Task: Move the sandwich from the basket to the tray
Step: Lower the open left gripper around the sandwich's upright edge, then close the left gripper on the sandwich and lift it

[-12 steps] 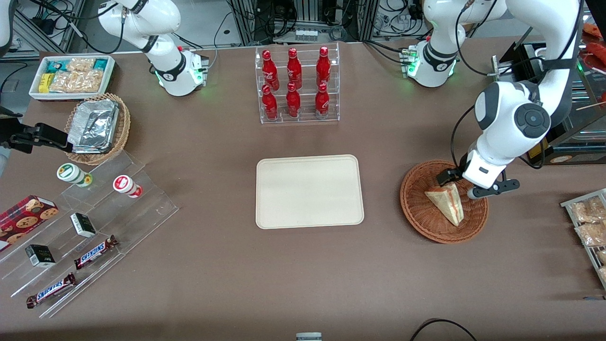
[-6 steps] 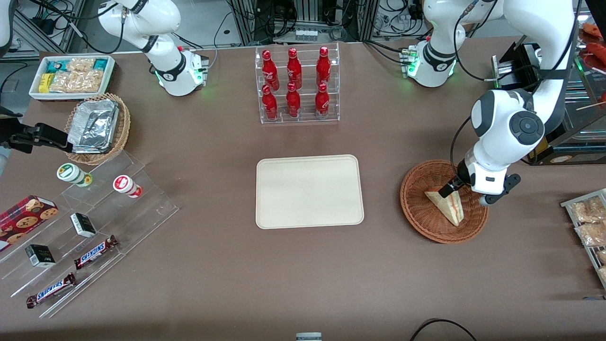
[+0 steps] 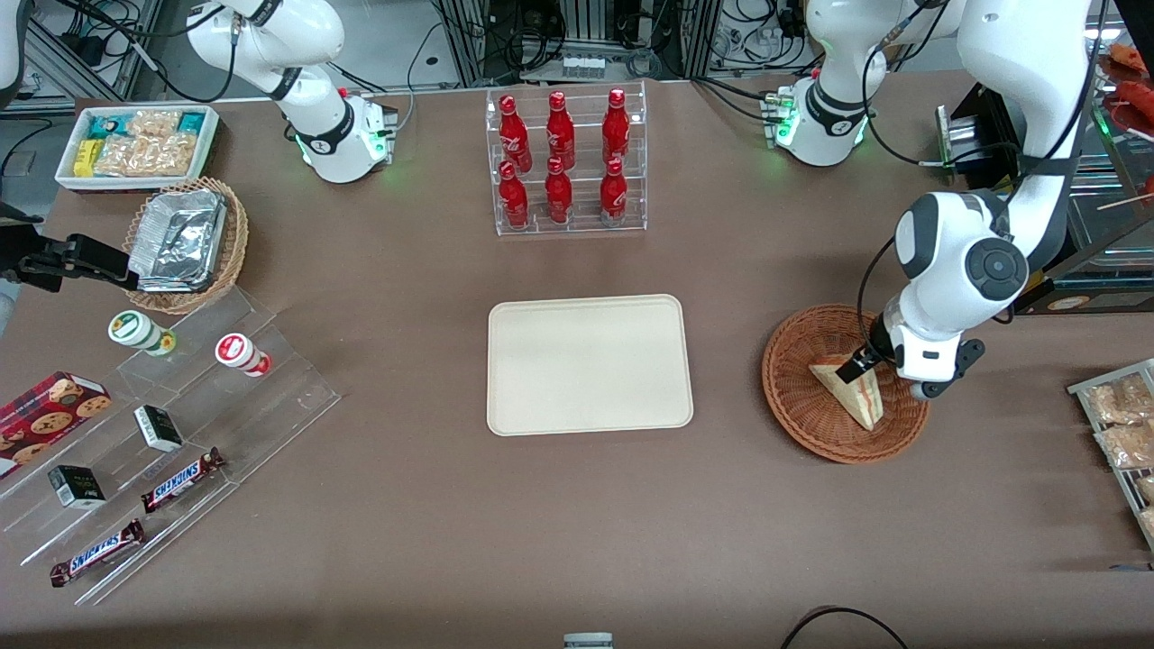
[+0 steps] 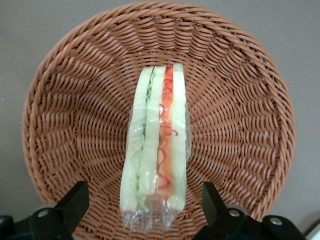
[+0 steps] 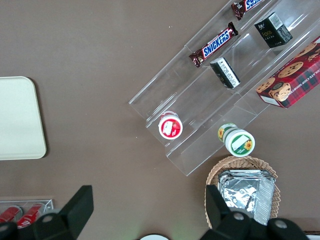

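Gripper [image 4: 145,210] above basket [image 3: 793,397], fingers [image 4: 75,200] spread wide over sandwich [image 4: 155,150] — not gripping; tray [image 3: 590,364] bare (brown table [image 3: 541,523]).

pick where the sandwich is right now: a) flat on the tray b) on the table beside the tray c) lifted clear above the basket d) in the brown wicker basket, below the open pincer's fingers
d: the sandwich lies in the basket, with the open pincer still above it, and the tray holds nothing.
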Available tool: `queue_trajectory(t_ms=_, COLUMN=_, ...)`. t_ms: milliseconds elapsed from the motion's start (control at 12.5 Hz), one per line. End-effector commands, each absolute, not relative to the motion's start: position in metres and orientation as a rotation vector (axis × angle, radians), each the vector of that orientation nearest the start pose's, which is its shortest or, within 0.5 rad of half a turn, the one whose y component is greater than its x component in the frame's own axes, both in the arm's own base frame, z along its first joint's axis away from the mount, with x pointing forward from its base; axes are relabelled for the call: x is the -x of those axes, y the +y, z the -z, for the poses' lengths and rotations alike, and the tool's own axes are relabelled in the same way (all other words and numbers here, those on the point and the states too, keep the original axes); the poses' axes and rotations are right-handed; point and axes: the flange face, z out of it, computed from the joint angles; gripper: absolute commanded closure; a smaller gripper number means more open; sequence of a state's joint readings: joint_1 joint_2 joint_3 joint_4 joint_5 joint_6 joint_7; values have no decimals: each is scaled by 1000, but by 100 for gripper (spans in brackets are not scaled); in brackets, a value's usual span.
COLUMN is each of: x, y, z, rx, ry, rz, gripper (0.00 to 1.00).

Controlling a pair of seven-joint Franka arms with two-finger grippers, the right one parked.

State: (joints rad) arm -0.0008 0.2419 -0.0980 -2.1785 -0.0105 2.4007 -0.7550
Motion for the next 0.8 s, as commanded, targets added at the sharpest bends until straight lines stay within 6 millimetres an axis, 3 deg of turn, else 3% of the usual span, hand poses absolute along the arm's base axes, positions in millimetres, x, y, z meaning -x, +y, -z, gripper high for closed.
queue_trajectory(t_ms=0, x=-568, y=-53, z=-265, rx=2977, ry=-1083, rz=-28, gripper=0)
queue_trajectory(t_ms=240, x=-567, y=-53, z=-257, rx=2973, ry=-1107, rz=-54, gripper=0)
queue_trajectory(t_ms=320, x=-567, y=-53, z=-256, rx=2970, ry=-1118, rz=-55, gripper=4)
queue_trajectory(t_ms=480, x=-567, y=-54, z=-257, rx=2939, ry=-1215, rz=-68, gripper=64)
queue_trajectory(t_ms=560, x=-566, y=-55, z=-258, rx=2935, ry=-1219, rz=-72, gripper=86)
queue_trajectory(t_ms=640, x=-566, y=-55, z=-261, rx=2936, ry=-1216, rz=-72, gripper=100)
queue_trajectory(t_ms=720, x=-567, y=-54, z=-267, rx=2940, ry=-1214, rz=-61, gripper=100)
